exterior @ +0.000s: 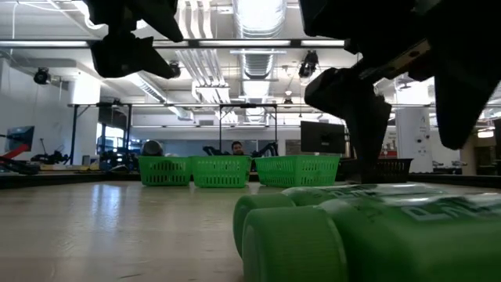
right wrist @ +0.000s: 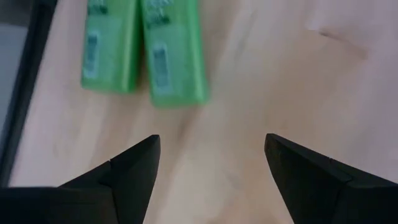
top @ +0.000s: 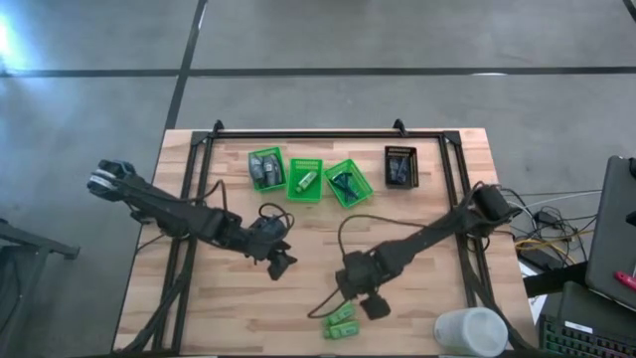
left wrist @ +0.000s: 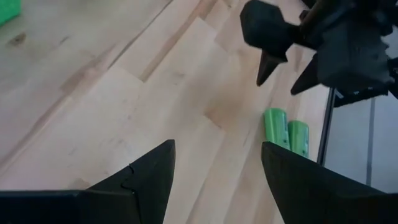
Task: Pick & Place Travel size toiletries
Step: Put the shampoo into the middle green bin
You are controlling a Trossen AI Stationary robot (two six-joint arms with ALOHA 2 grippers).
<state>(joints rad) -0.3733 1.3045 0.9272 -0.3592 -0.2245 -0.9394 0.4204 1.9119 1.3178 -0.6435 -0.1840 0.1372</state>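
Right wrist view shows the right gripper (right wrist: 211,180) with its jaws spread and nothing between them, hanging over bare wood. Two green bottles (right wrist: 146,53) lie just ahead of its fingertips, side by side and touching, long axes pointing roughly along the gripper's forward line. From above, the same right gripper (top: 373,306) sits just beside the bottles (top: 341,321) at the table's near edge. I judge the reach short: advance, then close across one bottle's narrow width. The left gripper (top: 281,265), also spread and empty, hangs over mid-table, farther from the bottles. The baskets (top: 304,179) stand close together at the far edge.
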